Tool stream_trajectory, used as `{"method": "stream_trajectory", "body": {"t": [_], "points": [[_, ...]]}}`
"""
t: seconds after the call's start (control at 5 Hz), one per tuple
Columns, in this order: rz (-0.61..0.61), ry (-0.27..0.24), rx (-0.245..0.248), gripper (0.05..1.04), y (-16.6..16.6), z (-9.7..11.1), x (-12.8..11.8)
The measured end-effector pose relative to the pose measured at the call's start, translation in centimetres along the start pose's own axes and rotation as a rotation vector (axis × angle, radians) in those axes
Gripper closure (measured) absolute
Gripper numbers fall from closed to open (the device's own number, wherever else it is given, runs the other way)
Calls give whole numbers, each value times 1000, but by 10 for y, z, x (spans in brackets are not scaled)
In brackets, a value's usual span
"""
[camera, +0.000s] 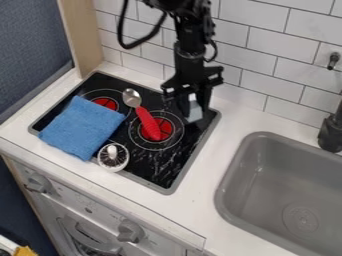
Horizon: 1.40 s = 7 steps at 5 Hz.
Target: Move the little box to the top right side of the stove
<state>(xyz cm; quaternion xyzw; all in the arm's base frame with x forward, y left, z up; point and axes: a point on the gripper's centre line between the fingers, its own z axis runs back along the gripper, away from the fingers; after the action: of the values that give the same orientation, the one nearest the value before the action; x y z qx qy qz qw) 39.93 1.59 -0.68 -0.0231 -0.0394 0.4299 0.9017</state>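
Note:
The black gripper [194,106] hangs over the top right part of the stove [160,171], pointing down. A little box [194,113], pale grey, sits between its two fingers, which are shut on it from the left and right. The box's lower end shows below the fingers, close to the black stovetop near the right edge; whether it touches the surface I cannot tell. Its upper part is partly hidden by the gripper.
On the stove lie a blue cloth [81,127] at left, a spoon with a red handle [148,123] in the middle, and a round white-rimmed item [113,157] at the front edge. A grey sink [280,187] is at right; a tiled wall [264,47] stands behind.

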Motion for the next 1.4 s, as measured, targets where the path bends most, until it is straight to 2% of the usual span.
{"method": "stream_trajectory", "body": {"t": [0.2,0.4,0.6,0.8,1.0,1.4], "points": [[-20,-6,10,638,-8,-10,-3],[-17,-24,18,592,-10,-12,-1],[-18,-29,56,429,-5,-20,-1],[-10,-36,61,146,-3,-21,0],[-6,-33,62,70,-2,-22,-1],[-10,-35,-12,79,-5,13,-2]]}}
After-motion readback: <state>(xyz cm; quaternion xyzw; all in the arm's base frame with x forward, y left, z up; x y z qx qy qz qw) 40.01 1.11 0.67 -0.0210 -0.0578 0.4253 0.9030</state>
